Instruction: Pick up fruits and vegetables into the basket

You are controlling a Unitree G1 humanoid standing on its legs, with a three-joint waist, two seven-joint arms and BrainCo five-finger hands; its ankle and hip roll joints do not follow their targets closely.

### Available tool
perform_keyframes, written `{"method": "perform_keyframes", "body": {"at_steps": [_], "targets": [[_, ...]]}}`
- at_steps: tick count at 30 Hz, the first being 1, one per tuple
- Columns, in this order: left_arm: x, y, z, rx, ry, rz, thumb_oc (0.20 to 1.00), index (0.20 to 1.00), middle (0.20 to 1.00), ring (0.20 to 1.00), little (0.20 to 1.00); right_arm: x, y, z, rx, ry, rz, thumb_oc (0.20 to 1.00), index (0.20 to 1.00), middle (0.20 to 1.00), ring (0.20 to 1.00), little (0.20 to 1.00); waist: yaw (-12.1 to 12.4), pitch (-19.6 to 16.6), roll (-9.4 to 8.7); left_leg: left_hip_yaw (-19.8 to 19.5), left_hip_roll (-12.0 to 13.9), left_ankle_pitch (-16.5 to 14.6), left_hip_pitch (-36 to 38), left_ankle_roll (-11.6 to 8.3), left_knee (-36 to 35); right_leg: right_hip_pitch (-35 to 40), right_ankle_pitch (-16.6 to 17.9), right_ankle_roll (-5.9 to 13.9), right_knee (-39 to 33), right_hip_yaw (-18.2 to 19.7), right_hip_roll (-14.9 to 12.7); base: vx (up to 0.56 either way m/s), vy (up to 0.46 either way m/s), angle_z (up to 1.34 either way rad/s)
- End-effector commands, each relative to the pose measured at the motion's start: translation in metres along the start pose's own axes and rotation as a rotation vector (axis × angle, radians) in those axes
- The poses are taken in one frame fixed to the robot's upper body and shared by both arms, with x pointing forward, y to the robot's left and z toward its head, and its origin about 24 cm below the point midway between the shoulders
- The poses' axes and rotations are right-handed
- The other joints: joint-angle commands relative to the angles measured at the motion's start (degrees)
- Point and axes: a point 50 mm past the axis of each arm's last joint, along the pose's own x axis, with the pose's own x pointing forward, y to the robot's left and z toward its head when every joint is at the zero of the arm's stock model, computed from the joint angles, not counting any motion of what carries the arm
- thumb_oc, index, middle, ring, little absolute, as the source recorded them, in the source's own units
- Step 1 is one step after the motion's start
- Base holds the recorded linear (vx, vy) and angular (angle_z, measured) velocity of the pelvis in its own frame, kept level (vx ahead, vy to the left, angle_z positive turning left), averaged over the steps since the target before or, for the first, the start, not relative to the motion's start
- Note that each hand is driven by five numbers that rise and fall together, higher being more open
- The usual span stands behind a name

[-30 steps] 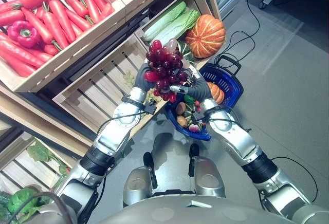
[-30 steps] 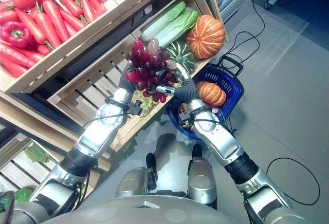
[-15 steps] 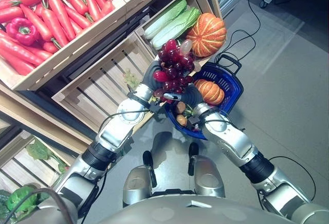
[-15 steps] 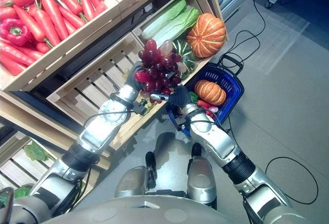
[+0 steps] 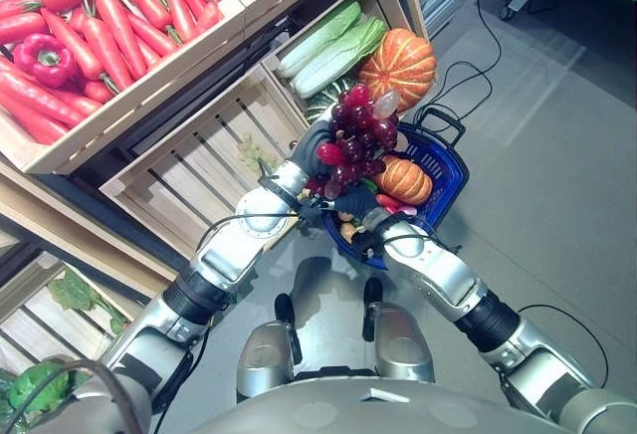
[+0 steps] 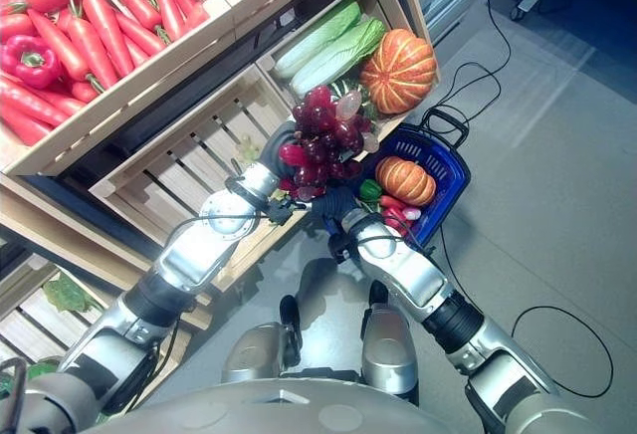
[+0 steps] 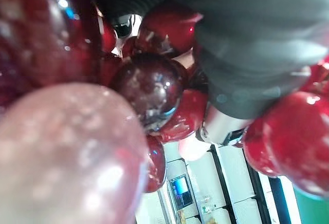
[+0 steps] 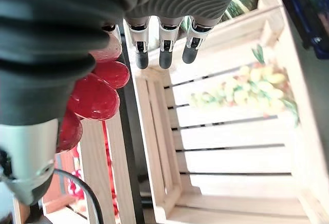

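We stand in a produce shop: slanted wooden crates (image 5: 189,170) hold carrots (image 5: 119,16), a red pepper (image 5: 48,59), cabbages (image 5: 333,46) and a pumpkin (image 5: 398,54), and a blue shopping basket (image 5: 443,170) sits on the grey floor (image 5: 557,155) beside them.

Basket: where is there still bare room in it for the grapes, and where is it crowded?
The blue basket is crowded: a small orange pumpkin fills its middle, with peppers and radishes by its near rim. Bare blue shows only at the far end under the black handle. The left hand holds the grapes above its shelf-side rim.
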Motion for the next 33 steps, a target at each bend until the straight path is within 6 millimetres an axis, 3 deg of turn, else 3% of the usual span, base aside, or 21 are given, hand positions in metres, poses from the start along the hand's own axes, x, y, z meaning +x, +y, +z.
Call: {"method": "perform_keyframes", "body": {"at_steps": [1,17,33], "targets": [[0.013,-0.022,0.055,-0.086,-0.260,-0.076,0.200,0.200,0.200,0.200,0.200,0.005,0.015,0.048,0.042,-0.276,-0.007,1.000,1.000,1.000,1.000,1.000,0.17,-2.54,-1.15,0.26,0.07,-6.11,-1.65,2.87,4.60,3.80,-4.14,5.72,0.19,0.87,-3.44,0.00,0.000,0.00],[0.003,-0.006,0.049,-0.106,-0.254,0.093,0.200,0.200,0.200,0.200,0.200,-0.008,-0.007,0.056,0.103,-0.321,-0.119,1.000,1.000,1.000,1.000,1.000,-0.55,-1.60,-0.73,0.78,0.02,-6.39,-1.56,3.05,5.08,3.66,-3.99,5.65,0.31,1.28,-3.61,0.00,0.002,0.00],[-0.001,-0.006,0.048,-0.191,-0.255,0.127,0.200,0.200,0.200,0.200,0.200,-0.009,0.007,0.057,0.270,-0.322,-0.006,1.000,1.000,1.000,1.000,1.000,0.47,-1.90,-1.42,0.32,0.04,-6.26,-1.18,2.94,4.82,4.46,-3.85,5.60,-0.03,0.43,-3.73,0.00,0.000,0.00]]}}
